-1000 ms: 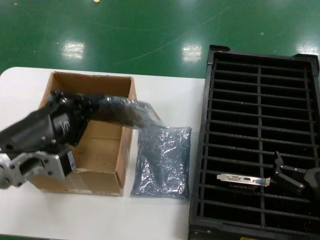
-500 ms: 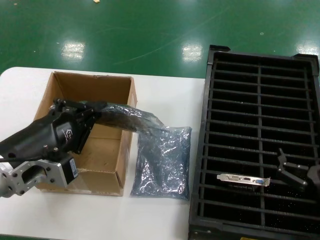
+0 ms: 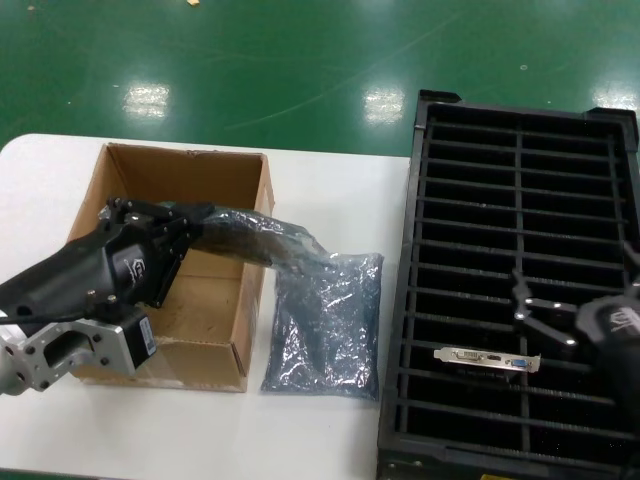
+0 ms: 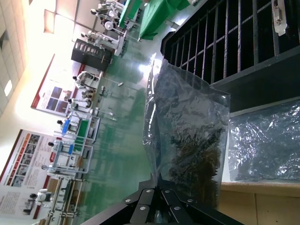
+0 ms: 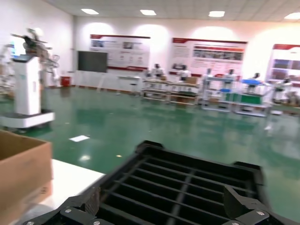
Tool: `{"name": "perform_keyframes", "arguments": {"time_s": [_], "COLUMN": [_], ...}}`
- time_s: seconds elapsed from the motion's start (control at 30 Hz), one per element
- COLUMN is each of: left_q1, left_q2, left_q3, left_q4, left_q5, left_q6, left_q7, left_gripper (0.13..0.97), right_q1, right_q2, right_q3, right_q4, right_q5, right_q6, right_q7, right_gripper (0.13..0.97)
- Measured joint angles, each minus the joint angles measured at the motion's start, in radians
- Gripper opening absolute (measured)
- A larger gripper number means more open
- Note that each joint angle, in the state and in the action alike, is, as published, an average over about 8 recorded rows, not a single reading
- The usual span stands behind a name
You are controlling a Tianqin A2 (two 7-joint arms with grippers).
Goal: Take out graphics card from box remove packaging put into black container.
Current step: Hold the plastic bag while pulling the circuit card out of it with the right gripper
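My left gripper (image 3: 192, 220) is shut on a crinkly grey packaging bag (image 3: 255, 237) with something dark inside, holding it over the brown cardboard box (image 3: 150, 172). In the left wrist view the jaws (image 4: 161, 182) pinch the end of this bag (image 4: 187, 126). A second, flat bag (image 3: 325, 330) lies on the table between the box and the black container (image 3: 520, 200). A graphics card (image 3: 487, 358) stands in a near slot of the container, its silver bracket showing. My right gripper (image 3: 537, 315) is open and empty just above and right of that card; it also shows in the right wrist view (image 5: 164, 206).
The white table (image 3: 330, 190) ends at a green floor behind. The container's many other slots (image 5: 178, 183) show nothing in them. The box's corner (image 5: 23, 173) shows in the right wrist view. The flat bag (image 4: 267, 145) lies against the container's wall (image 4: 253, 79).
My right gripper has moved left over the container, closer to the card. My left gripper lowered with the bag a second ago and has stayed still since.
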Motion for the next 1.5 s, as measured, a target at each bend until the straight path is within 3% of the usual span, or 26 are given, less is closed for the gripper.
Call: {"name": "perform_keyframes", "arguments": {"time_s": [0.27,0.57,0.87,0.97,1.23,1.5], "left_q1": [0.0,0.0,0.0,0.0,0.0,0.0], "left_q2": [0.0,0.0,0.0,0.0,0.0,0.0], "left_q3": [0.0,0.0,0.0,0.0,0.0,0.0], "left_q4": [0.0,0.0,0.0,0.0,0.0,0.0], "left_q5": [0.0,0.0,0.0,0.0,0.0,0.0], "left_q6": [0.0,0.0,0.0,0.0,0.0,0.0], "left_q7": [0.0,0.0,0.0,0.0,0.0,0.0], "left_gripper": [0.14,0.14,0.14,0.14,0.14,0.14], "right_q1": [0.036,0.105,0.166,0.172,0.167,0.155], "right_q2": [0.043,0.029,0.001,0.0,0.014,0.033], "right_q3": [-0.091,-0.206,-0.306,-0.326,-0.348,-0.355], "right_q4": [-0.005,-0.028,-0.041,-0.033,0.001,0.023], "right_q5": [-0.014,-0.051,-0.078,-0.085,-0.094,-0.095], "right_q6": [-0.062,-0.113,-0.159,-0.166,-0.17,-0.176], "right_q7": [0.018,-0.013,-0.042,-0.047,-0.05,-0.055], "right_gripper": [0.864,0.715,0.503,0.503,0.315,0.208]}}
